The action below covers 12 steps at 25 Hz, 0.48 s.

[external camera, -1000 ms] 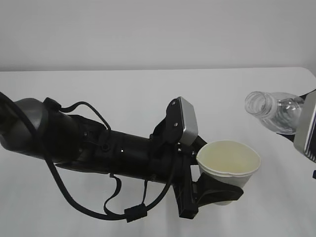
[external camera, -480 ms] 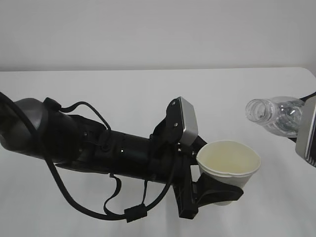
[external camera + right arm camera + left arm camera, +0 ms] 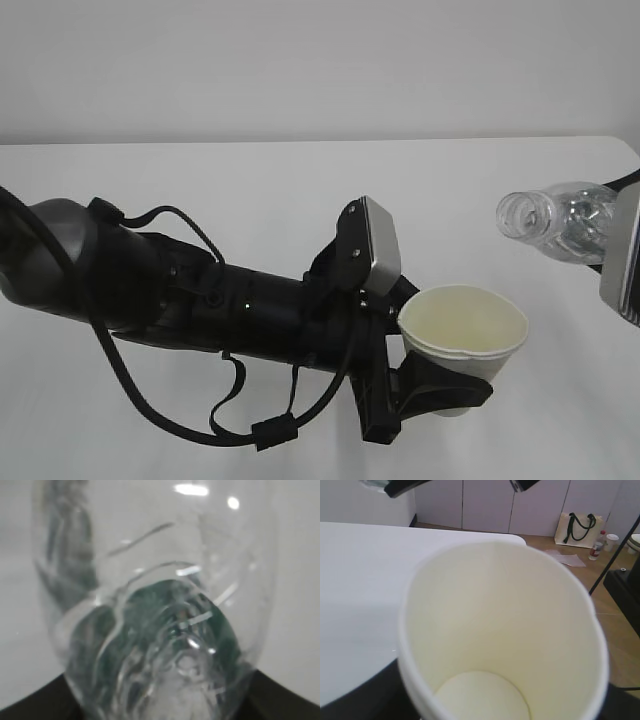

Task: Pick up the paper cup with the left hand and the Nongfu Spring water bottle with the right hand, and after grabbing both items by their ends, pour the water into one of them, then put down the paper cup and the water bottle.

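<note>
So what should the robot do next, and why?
Probably move the water bottle left until its open mouth is over the paper cup. The right hand holds it tipped nearly level, but the mouth is up and to the right of the rim, and the cup in the left hand looks empty.
</note>
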{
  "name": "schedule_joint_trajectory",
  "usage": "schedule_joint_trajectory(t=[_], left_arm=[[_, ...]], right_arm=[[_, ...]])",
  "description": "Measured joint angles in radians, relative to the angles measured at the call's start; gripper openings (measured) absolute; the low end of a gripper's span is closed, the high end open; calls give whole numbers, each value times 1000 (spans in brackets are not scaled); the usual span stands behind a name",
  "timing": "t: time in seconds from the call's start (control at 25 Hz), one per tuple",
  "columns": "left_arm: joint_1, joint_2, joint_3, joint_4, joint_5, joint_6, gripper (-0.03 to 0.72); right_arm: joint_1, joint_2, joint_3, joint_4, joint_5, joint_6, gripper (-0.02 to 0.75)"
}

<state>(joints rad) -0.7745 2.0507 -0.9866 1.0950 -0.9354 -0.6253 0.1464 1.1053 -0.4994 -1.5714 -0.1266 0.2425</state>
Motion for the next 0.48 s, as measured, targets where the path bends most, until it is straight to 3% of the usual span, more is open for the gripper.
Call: schedule_joint_trajectory(t=[0.48], left_arm=[[0, 0, 0, 1, -9, 0, 476]], right_arm=[[0, 0, 0, -87, 0, 0, 417]])
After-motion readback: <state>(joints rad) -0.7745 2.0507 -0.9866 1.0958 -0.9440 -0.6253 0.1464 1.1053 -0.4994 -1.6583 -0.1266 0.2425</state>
